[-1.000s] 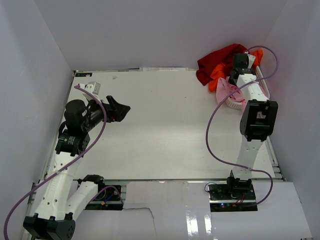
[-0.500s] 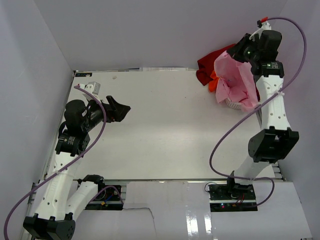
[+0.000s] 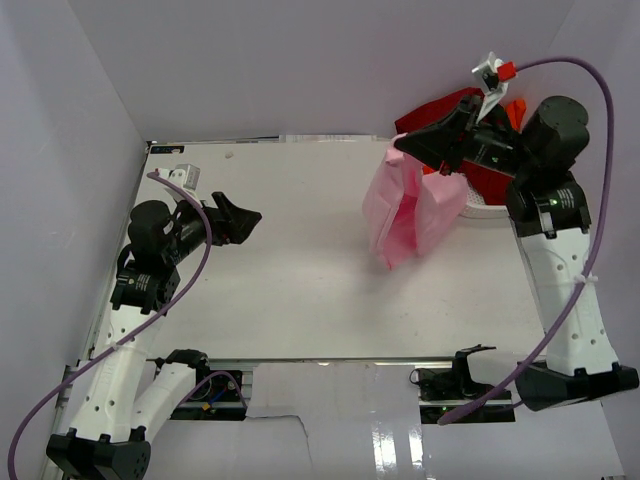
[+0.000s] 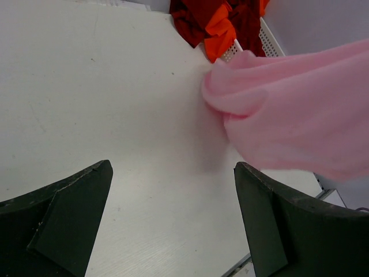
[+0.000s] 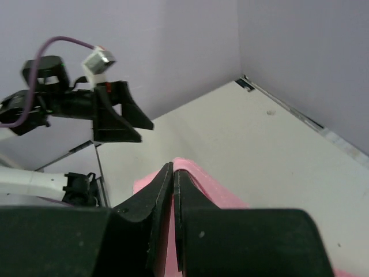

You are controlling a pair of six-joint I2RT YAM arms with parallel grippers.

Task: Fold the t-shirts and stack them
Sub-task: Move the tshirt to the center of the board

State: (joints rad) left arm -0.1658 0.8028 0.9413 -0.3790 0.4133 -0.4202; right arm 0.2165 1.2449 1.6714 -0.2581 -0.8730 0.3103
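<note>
Item: pink t-shirt [image 3: 410,210], soft cloth, bunched in loose vertical folds, not yet folded.
Where it is: hanging directly below the right jaws, out over the surface [image 3: 300,290].
Right jaws: closed, pinching the shirt's upper edge; the wrist view shows pink cloth on both sides of the shut tips.
Left jaws: spread wide, with nothing between them.
Long axis: running downward from the pinch, so you hold the shirt as a hanging column, not a flat sheet.
Lower end: near the surface; you cannot tell whether it touches.
Bearing from the left jaws: ahead and off to their right side, well apart, with bare surface between.
Nearer arm: the right arm [image 3: 550,260], which carries the shirt. The left arm [image 3: 150,250] would have to reach across.
Other stock: dark red t-shirt [image 4: 193,17] and orange t-shirt [image 4: 222,32], heaped together at the white mesh basket [image 4: 268,40], behind and below the right jaws and far ahead of the left jaws.
Step judged: first shirt taken out and ready to spread; folding not begun, nothing stacked.
Next move calls for: lowering the cloth so that it lies out flat, probably with the left jaws taking a free corner on their right-hand side.
Risk: with one pinch point, the cloth may settle in a crumpled heap.
</note>
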